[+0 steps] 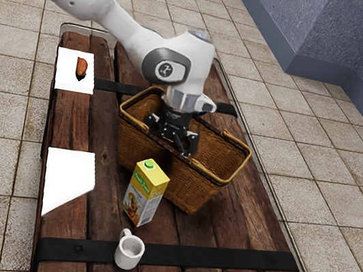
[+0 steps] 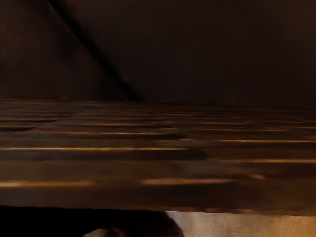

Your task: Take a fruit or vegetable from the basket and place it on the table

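Note:
My gripper (image 1: pixel 173 135) reaches down into the wicker basket (image 1: pixel 222 163), beside the wall nearer the juice carton. Its two black fingers stand spread apart, their tips hidden by the basket. In the wrist view, woven basket wall (image 2: pixel 158 158) spans the middle, and a dark reddish rounded thing (image 2: pixel 150 226) shows at the lower edge; I cannot tell which fruit or vegetable it is. Dark wooden table (image 1: pixel 106 200) lies under the basket.
A yellow juice carton (image 1: pixel 144 196) stands close to the basket, with a white mug (image 1: pixel 129 251) farther toward the viewer. Toward the exterior view's left are a white square (image 1: pixel 64 76) bearing a reddish-brown item (image 1: pixel 82 67) and another white sheet (image 1: pixel 68 177).

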Controlling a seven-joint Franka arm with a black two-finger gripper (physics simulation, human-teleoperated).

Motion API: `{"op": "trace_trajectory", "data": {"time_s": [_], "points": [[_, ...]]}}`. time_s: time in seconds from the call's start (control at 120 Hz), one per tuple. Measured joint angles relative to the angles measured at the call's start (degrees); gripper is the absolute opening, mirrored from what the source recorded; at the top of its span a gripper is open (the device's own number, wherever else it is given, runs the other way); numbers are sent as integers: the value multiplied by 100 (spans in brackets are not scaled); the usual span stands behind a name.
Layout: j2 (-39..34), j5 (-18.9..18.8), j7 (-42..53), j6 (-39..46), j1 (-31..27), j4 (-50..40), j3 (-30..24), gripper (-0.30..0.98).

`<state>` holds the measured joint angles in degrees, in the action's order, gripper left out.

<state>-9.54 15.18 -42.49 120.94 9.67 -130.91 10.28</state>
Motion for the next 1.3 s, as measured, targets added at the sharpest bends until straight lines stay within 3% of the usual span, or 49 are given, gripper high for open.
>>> {"op": "trace_trajectory", "data": {"time_s": [0.2,0.55,0.65,0.85,1.092,1.3], "points": [[48,-146,-684,202,1,-19,-50,66],[88,-202,-1410,368,39,-21,-58,40],[94,-228,-1540,403,49,-26,-61,44],[7,-362,-1174,681,-6,-212,-149,51],[-63,-130,-723,701,-119,-314,-290,51],[-62,-106,-723,702,-125,-314,-300,29]]}}
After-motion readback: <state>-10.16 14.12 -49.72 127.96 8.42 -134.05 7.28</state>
